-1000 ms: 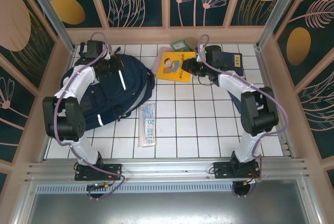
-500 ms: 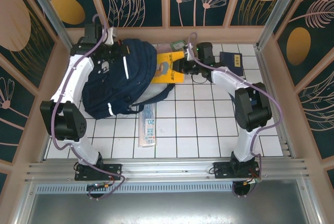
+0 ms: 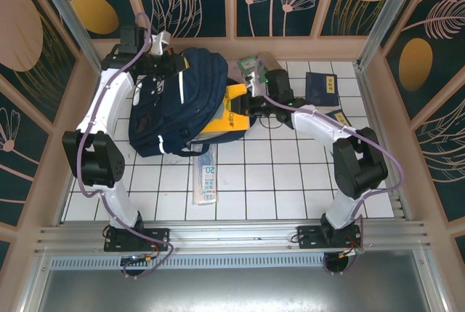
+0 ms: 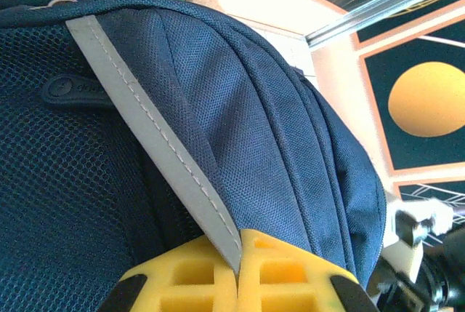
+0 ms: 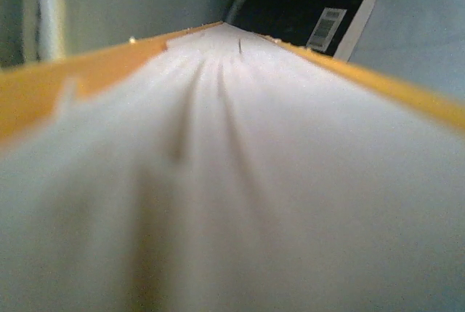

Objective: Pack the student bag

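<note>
Navy student bag (image 4: 290, 145) close up; left tool (image 4: 238, 289) clamped on reflective stripe (image 4: 156, 141), yellow fingers (image 4: 185, 283) together.

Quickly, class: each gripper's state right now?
Left gripper: closed on the white stripe of the dark navy fabric backpack.
Right gripper: closed on the thin yellow book.

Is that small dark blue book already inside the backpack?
No, the dark blue book lies on the tiled table, well apart from the backpack.
</note>
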Available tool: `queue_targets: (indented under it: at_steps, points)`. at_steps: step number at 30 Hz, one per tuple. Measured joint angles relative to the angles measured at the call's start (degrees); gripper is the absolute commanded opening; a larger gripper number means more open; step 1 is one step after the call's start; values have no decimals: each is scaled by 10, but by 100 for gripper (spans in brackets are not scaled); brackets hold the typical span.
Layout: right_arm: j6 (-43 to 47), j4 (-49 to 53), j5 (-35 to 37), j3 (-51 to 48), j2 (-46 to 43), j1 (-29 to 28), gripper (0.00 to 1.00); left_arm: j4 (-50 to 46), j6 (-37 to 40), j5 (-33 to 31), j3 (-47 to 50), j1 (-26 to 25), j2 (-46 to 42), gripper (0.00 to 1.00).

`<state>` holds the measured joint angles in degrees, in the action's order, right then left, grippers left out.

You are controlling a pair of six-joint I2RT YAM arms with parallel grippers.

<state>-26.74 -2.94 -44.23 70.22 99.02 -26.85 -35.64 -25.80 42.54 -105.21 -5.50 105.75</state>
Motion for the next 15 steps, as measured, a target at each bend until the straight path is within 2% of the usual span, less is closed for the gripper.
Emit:
queue_targets:
  at_steps: [4, 8, 12, 15]
  points:
    - [-32, 2, -52, 34, 19, 37, 0, 10, -3, 8, 1, 3, 0, 0]
    - [-54, 9, -95, 116, 75, 33, 0, 22, -10, 15, 7, 5, 0, 0]
    - [-58, 50, -89, 219, 149, 4, 0, 27, -18, 23, 11, 5, 0, 0]
    - [-74, 76, -54, 285, 211, -22, 1, 32, -24, 25, 11, 5, 0, 0]
